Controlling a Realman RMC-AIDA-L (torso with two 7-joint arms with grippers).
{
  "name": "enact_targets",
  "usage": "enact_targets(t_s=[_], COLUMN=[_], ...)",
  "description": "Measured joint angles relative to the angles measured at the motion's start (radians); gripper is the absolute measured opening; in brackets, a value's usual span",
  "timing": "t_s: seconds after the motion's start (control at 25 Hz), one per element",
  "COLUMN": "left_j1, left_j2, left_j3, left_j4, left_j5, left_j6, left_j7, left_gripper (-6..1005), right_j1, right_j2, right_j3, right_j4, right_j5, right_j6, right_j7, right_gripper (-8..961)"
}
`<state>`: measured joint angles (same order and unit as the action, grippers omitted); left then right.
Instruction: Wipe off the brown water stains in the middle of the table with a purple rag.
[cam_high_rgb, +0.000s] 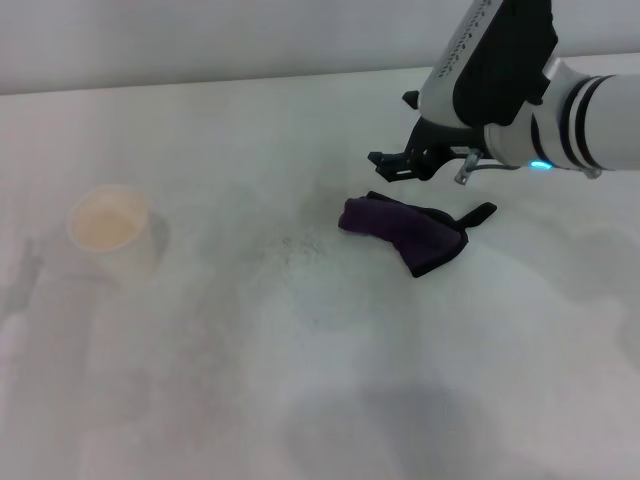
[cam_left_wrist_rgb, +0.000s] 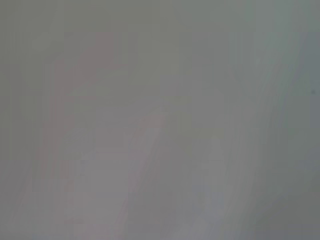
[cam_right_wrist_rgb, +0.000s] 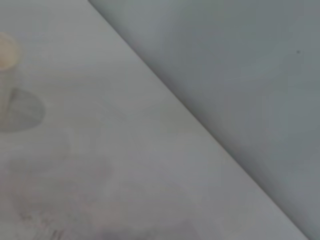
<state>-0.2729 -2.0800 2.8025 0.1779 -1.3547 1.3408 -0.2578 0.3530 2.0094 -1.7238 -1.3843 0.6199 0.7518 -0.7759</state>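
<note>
The purple rag (cam_high_rgb: 402, 228) lies crumpled on the white table (cam_high_rgb: 300, 400) right of the middle, its black strap tail (cam_high_rgb: 478, 214) pointing right. My right gripper (cam_high_rgb: 398, 163) hovers just behind and above the rag, open and empty, not touching it. No tan-brown patch of the water stains shows; only tiny dark specks (cam_high_rgb: 290, 244) lie on the table left of the rag. The right wrist view shows bare table (cam_right_wrist_rgb: 100, 150) and faint specks (cam_right_wrist_rgb: 42, 225). My left gripper is out of view; the left wrist view shows only a plain grey surface.
A cream-white paper cup (cam_high_rgb: 108, 225) stands at the left of the table; it also shows in the right wrist view (cam_right_wrist_rgb: 7, 50). The table's far edge (cam_high_rgb: 250, 80) meets a grey wall.
</note>
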Motion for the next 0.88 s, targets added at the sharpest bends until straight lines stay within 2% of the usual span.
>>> enact_targets(t_s=[0.04, 0.28, 0.48, 0.6, 0.68, 0.88], left_j1=[-0.001, -0.001, -0.004, -0.004, -0.004, -0.005], left_j2=[0.0, 0.0, 0.0, -0.001, -0.001, -0.002], left_j3=[0.0, 0.0, 0.0, 0.0, 0.0, 0.0], left_j4=[0.0, 0.004, 0.009, 0.009, 0.009, 0.009], left_j5=[0.0, 0.0, 0.0, 0.002, 0.002, 0.006], left_j6=[0.0, 0.0, 0.0, 0.0, -0.002, -0.007], left_j7=[0.0, 0.0, 0.0, 0.0, 0.0, 0.0], left_gripper=[885, 885, 885, 885, 885, 885], right_j1=[0.0, 0.0, 0.001, 0.004, 0.007, 0.031], right_j2=[0.0, 0.0, 0.0, 0.0, 0.0, -0.002], right_j3=[0.006, 0.044, 0.157, 0.26, 0.365, 0.696], right_j4=[0.001, 0.01, 0.055, 0.106, 0.166, 0.479], right_j5=[0.001, 0.052, 0.232, 0.383, 0.531, 0.972], right_j6=[-0.001, -0.025, -0.023, -0.005, 0.032, 0.222], right_j7=[-0.004, -0.032, -0.132, -0.214, -0.279, -0.561], right_gripper=[876, 876, 876, 876, 876, 876])
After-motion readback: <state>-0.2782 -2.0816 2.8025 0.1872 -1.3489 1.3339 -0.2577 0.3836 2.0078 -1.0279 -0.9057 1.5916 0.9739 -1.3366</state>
